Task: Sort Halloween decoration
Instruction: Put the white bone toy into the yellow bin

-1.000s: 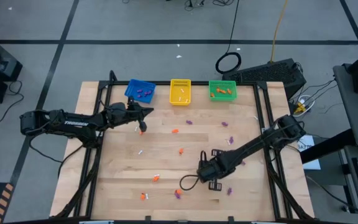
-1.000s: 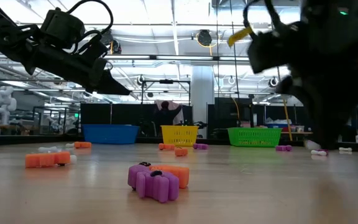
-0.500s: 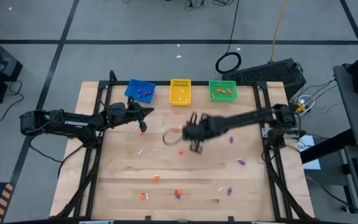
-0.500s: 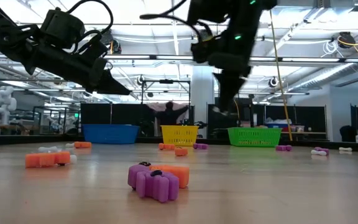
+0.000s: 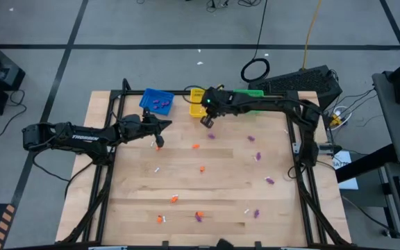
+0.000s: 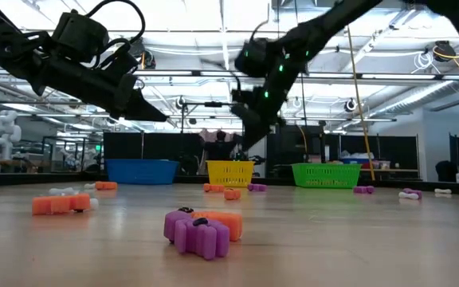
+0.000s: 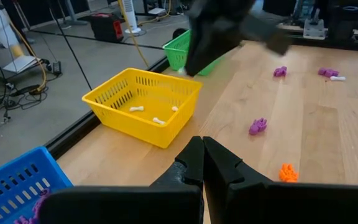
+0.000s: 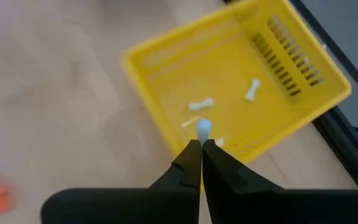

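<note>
High view, left gripper (image 5: pixel 160 132): fingers pressed together, hanging over the surface (image 5: pixel 186 187) near the blue basket (image 5: pixel 157 101).
Yellow basket (image 5: pixel 201 102): white bones inside.
Right gripper (image 5: pixel 207 119): at the yellow basket's near edge, fingers pinching a white bone (image 8: pixel 203 129).
Other trinkets: orange and purple, scattered on the surface.
</note>
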You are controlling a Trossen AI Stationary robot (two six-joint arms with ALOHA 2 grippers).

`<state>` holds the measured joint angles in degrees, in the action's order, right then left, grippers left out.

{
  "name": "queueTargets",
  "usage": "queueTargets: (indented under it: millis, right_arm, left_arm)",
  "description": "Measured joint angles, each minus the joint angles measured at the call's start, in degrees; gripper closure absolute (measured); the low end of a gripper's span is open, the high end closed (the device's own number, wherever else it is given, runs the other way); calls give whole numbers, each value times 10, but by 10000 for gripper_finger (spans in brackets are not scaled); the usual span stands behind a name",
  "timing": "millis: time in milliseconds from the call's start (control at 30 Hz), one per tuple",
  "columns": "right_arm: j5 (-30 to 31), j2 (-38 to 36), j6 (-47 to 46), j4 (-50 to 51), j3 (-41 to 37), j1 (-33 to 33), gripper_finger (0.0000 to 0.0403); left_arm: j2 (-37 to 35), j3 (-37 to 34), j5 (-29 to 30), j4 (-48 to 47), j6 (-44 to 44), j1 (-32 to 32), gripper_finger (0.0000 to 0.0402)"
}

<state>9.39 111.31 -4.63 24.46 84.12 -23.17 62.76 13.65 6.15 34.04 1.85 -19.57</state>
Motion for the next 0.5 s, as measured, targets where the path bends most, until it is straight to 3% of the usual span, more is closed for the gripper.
queueTargets:
  millis: [333, 500]
  right_arm:
    - [-7, 51, 13, 4, 36, -31, 403]
    - [-5, 48, 10, 2, 37, -32, 378]
  left_arm:
    - [0, 0, 0, 0, 0, 1, 402]
    - [0, 0, -1, -4, 0, 1, 402]
